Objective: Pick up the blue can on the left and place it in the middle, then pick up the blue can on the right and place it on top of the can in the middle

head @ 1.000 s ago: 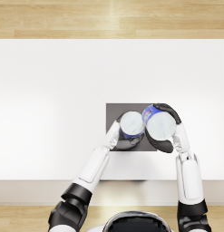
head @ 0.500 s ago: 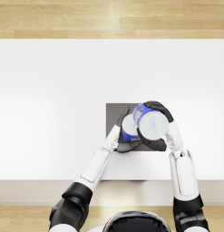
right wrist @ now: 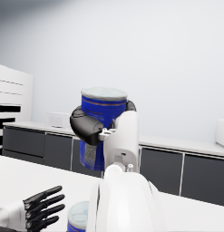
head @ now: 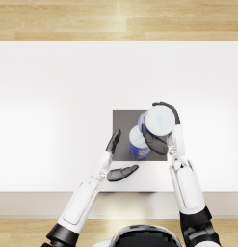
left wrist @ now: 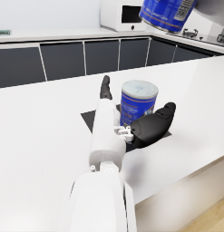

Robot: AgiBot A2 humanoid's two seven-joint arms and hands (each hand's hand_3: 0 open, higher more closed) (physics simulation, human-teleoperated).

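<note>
One blue can [head: 138,144] with a pale lid stands upright on the dark grey mat [head: 123,120] in the middle of the table. My right hand [head: 158,143] grips the second blue can [head: 159,121] and holds it in the air, above and slightly right of the standing can. The right wrist view shows that held can [right wrist: 103,122] upright in my right hand [right wrist: 88,127], with the lower can's lid [right wrist: 81,215] beneath it. My left hand [head: 113,157] is spread just left of the standing can [left wrist: 138,102], not touching it. The left wrist view shows this left hand [left wrist: 143,129] holding nothing.
The white table [head: 53,96] stretches wide on both sides of the mat; its front edge [head: 115,193] lies just behind my left hand. Dark cabinets [left wrist: 63,59] and a microwave [left wrist: 124,16] line the background wall.
My left hand has let go of the middle can and drawn back, fingers spread. My right hand has carried its can higher and leftward, toward a spot over the standing can.
</note>
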